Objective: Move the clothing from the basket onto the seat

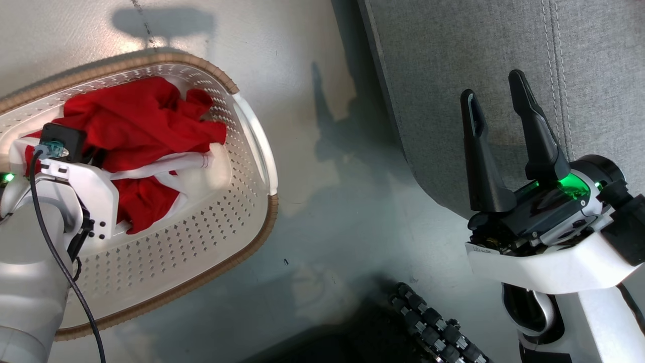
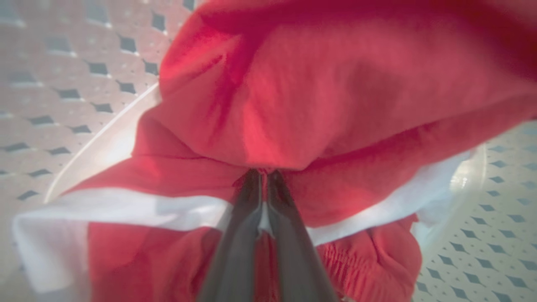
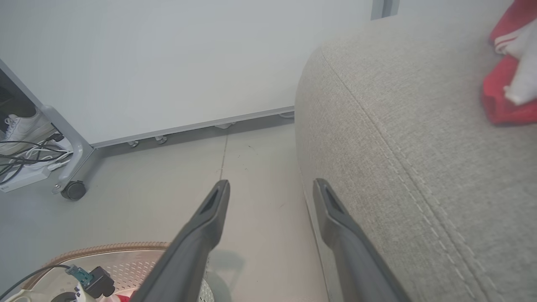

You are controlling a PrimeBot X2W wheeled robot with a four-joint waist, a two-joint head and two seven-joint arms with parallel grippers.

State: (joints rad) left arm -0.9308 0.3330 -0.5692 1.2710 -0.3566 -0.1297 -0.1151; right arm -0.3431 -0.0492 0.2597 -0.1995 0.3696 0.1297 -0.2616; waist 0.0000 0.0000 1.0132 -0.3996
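**Left jaws pinched on red cloth in the basket; right jaws spread beside the seat**

My left gripper [image 2: 263, 174] has its two long dark fingers pressed together on a fold of the soft red clothing [image 2: 335, 84] with white stripes. The cloth bunches into smooth, rounded folds over the tips, and a gathered, ruched band sits lower down. The heap lies inside the oval white perforated plastic basket [image 1: 221, 217], whose walls are dotted with diamond-shaped holes under a brown woven-look rim. My right gripper [image 1: 493, 85] hangs with its tapered fingers well apart, holding nothing, beside the rounded corner of the large grey fabric seat [image 1: 453, 75], which is coarse in weave with doubled stitched seams. A second red-and-white garment [image 3: 501, 105] lies crumpled on that cushion. Smooth pale grey floor [image 1: 327, 201] separates basket and seat.
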